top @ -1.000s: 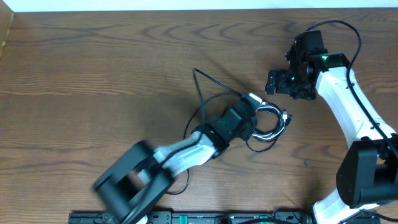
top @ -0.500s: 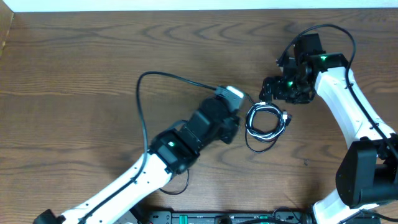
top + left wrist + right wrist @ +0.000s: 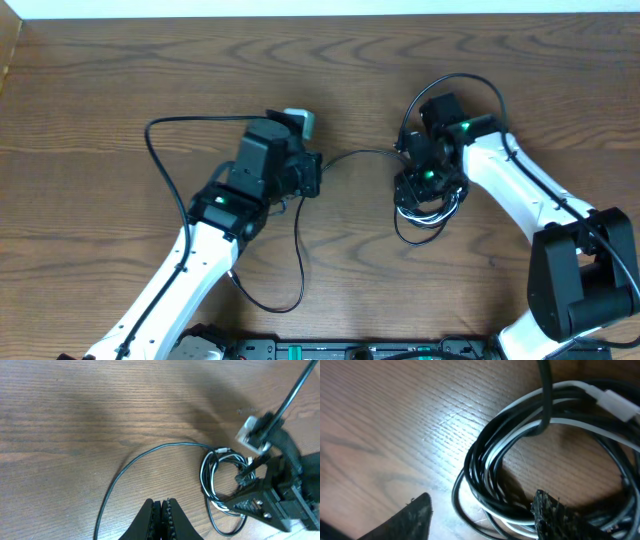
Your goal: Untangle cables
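Observation:
A coil of black and white cables (image 3: 443,208) lies on the wooden table right of centre. One loose black cable (image 3: 360,154) runs from it leftward under my left gripper (image 3: 315,175). In the left wrist view that gripper (image 3: 161,506) is shut, with nothing between the jaws, and the cable (image 3: 135,460) arcs away to the coil (image 3: 212,480). My right gripper (image 3: 420,185) is low over the coil's left side. In the right wrist view it (image 3: 485,515) is open, with the coil (image 3: 490,470) between its fingers.
The black cable's tail loops down toward the front edge (image 3: 298,270). A thicker black wire (image 3: 160,130) arcs from the left arm, and another one (image 3: 480,85) arcs over the right arm. A black rail (image 3: 350,350) runs along the front.
My left gripper has pulled back left from the coil, leaving one black cable lying on the table. My right gripper has moved left and down onto the coil.

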Tool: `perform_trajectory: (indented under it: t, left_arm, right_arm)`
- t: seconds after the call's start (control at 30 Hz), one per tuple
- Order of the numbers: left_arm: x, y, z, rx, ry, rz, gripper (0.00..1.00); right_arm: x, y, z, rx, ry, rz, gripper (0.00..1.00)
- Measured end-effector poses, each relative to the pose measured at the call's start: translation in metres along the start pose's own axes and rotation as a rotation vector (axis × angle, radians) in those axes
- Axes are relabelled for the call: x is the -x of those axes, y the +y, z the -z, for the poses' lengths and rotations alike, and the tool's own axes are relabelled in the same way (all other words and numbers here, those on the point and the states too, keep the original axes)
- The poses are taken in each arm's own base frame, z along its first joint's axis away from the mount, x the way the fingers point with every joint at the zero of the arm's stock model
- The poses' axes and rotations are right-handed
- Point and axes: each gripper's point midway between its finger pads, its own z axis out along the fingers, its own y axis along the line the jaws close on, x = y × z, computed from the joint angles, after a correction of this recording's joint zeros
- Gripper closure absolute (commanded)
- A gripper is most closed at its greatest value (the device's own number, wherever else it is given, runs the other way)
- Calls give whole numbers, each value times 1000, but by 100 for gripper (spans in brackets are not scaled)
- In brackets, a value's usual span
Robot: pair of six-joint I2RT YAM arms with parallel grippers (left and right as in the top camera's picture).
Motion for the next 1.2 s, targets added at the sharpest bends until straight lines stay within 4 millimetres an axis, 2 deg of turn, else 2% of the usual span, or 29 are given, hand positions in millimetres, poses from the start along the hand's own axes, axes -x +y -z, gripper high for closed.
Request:
perform_trajectory:
  t: [0.43, 0.73, 0.8, 0.87, 1.07, 1.2]
  left_arm:
    - [-7, 3, 1, -11, 38, 22, 93]
    - [-7, 3, 1, -14, 38, 22, 92]
    - [-8, 3, 1, -13, 38, 22, 92]
    - [-8, 3, 1, -13, 38, 22, 92]
    - [-7, 3, 1, -13, 38, 22, 92]
    - [-7, 3, 1, -13, 38, 22, 92]
  right_arm:
    - [-16, -13, -38, -29, -30, 34, 42]
    - [-3, -8, -44, -43, -105, 83, 45]
    - [-3, -8, -44, -52, -118, 92, 49]
    - [-4, -10, -45, -67, -129, 98, 58]
    - [-7, -17, -46, -103, -135, 52, 99]
    - [-9, -16, -46, -102, -134, 8, 99]
